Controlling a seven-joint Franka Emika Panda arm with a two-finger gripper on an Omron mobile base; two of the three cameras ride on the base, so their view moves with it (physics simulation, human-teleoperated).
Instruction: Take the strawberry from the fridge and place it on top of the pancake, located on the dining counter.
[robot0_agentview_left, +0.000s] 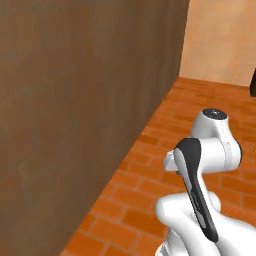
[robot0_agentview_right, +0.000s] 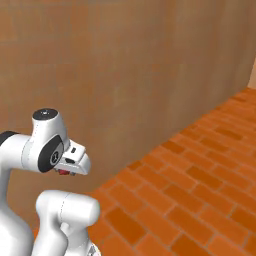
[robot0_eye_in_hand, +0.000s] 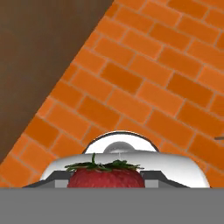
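A: How do the jaws stand?

B: Nearly closed, clamped on the strawberry (robot0_eye_in_hand: 106, 177). In the hand view the red berry sits between the finger tips at the bottom, green leaves on top, and the gripper (robot0_eye_in_hand: 106, 180) has it pinched from both sides.

A: Can you see it from the base cameras?

B: In the right base view, yes, just a small red patch under the white hand, at the gripper (robot0_agentview_right: 64, 172). The strawberry (robot0_agentview_right: 63, 172) is tucked close against the arm's own body there, low on the left of the picture.

A: And what is around it?

B: Below and beyond the berry lies an orange brick floor (robot0_eye_in_hand: 144, 87). In the hand view a dark brown wooden surface fills the upper left corner, with its edge running diagonally across the bricks.

A: The same wood in the base views?

B: A tall brown wooden wall (robot0_agentview_left: 75, 100) takes up the left of the left base view, and the wall (robot0_agentview_right: 150, 75) stands behind the arm in the right base view. The brick floor (robot0_agentview_right: 200, 190) runs along its foot. The arm (robot0_agentview_left: 205, 170) is folded, with the elbow raised near the wall.

A: Anything farther off?

B: A pale peach wall (robot0_agentview_left: 220, 40) at the far end of the floor, and a small dark shape at the right edge that I cannot make out.
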